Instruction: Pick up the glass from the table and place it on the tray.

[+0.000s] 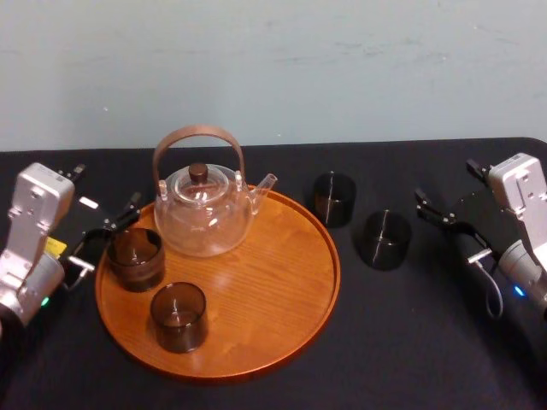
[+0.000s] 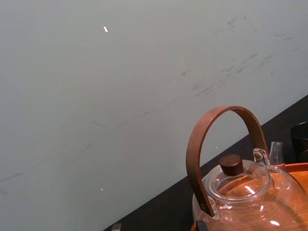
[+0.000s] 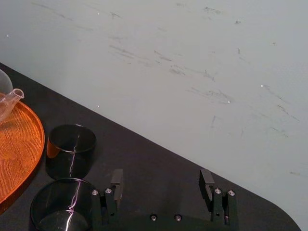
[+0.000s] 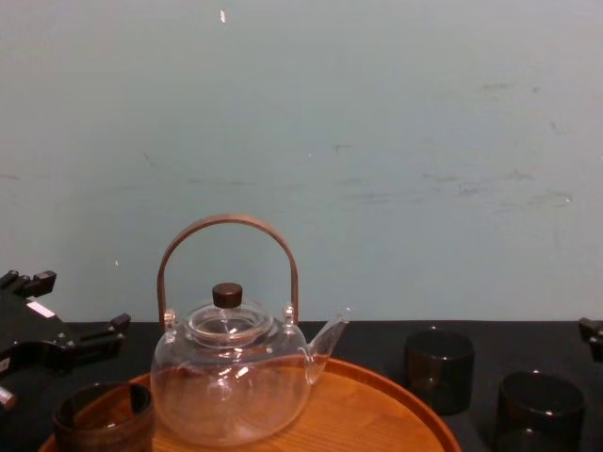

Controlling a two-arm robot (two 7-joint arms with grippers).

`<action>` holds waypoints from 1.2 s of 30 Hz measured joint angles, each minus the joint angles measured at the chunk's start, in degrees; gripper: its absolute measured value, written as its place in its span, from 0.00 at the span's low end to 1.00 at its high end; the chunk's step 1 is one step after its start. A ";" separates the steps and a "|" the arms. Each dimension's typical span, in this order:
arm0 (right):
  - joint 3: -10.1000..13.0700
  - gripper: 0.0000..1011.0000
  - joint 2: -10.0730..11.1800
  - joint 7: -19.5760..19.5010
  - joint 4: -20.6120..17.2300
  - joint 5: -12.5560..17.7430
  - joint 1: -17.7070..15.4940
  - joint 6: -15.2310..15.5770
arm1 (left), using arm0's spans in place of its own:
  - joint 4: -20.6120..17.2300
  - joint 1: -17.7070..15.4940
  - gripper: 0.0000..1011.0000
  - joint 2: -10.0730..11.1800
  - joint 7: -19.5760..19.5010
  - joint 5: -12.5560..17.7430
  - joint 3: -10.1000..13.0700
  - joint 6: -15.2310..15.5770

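Note:
The round orange-brown tray (image 1: 256, 290) (image 4: 367, 414) carries a clear teapot (image 1: 203, 212) (image 2: 240, 192) and two dark glasses, one at its left rim (image 1: 135, 258) (image 4: 104, 416) and one nearer the front (image 1: 179, 317). Two more dark glasses stand on the black table right of the tray, a far one (image 1: 333, 198) (image 3: 72, 149) (image 4: 438, 367) and a near one (image 1: 383, 240) (image 3: 60, 204) (image 4: 539, 407). My left gripper (image 1: 107, 243) (image 4: 66, 311) is open just left of the rim glass, not gripping it. My right gripper (image 1: 436, 213) (image 3: 161, 182) is open and empty, right of the near table glass.
The teapot's brown arched handle (image 1: 198, 137) rises high over the tray's back left. A pale wall runs behind the table's far edge. Bare black tablecloth (image 1: 410, 342) lies in front of and to the right of the tray.

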 joint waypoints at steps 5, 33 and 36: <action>0.00 0.99 0.00 0.00 0.00 0.00 0.00 0.00 | 0.00 0.00 0.99 0.00 0.00 0.00 0.00 0.00; 0.00 0.99 0.00 0.00 0.00 0.00 0.00 0.00 | 0.00 0.00 0.99 0.00 0.00 0.00 0.00 0.00; 0.00 0.99 0.00 0.00 0.00 0.00 0.00 0.00 | 0.00 0.00 0.99 0.00 0.00 0.00 0.00 0.00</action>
